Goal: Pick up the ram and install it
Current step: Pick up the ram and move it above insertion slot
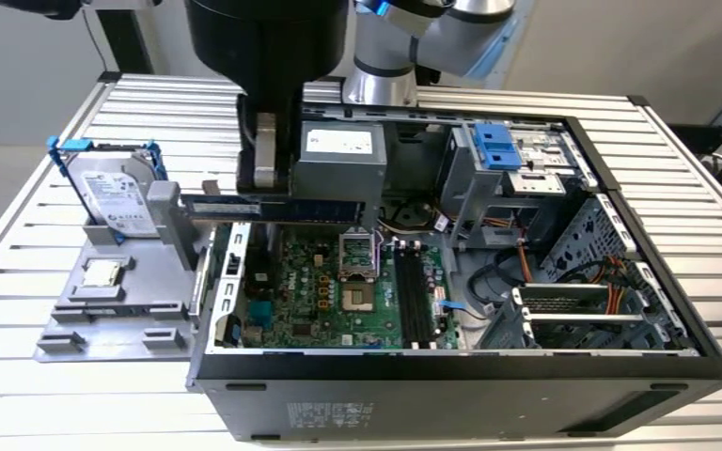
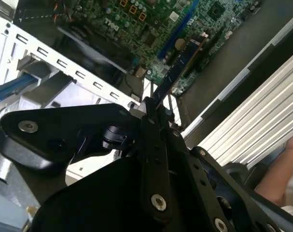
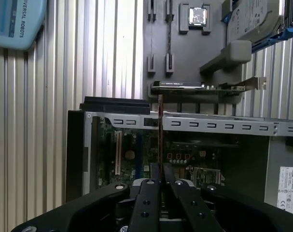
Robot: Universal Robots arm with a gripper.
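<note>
Exterior view, step: carrying, by my judgement; the long bluish-green ram stick (image 1: pixel 292 209) hung level above the open black computer case (image 1: pixel 462 371), unseated.
Exterior view, holder: the grey tray (image 1: pixel 79 343) held a silver hard drive (image 1: pixel 117 197) and a square processor (image 1: pixel 101 273).
Second wrist view, pincer: the black pincer (image 2: pixel 151 108) pinched the stick.
First wrist view, requirement: the stick stood edge-on over the green motherboard (image 3: pixel 185 157); seating would call for exact alignment with a slot.

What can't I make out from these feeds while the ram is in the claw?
- The ram, first wrist view: edge-on, so its chips and notch are unreadable.
- Its gripped end, second wrist view: covered by the claw.
- The memory slots, exterior view: latch positions too small to tell.
- A person's arm, second wrist view: cut off by the picture's edge.
</note>
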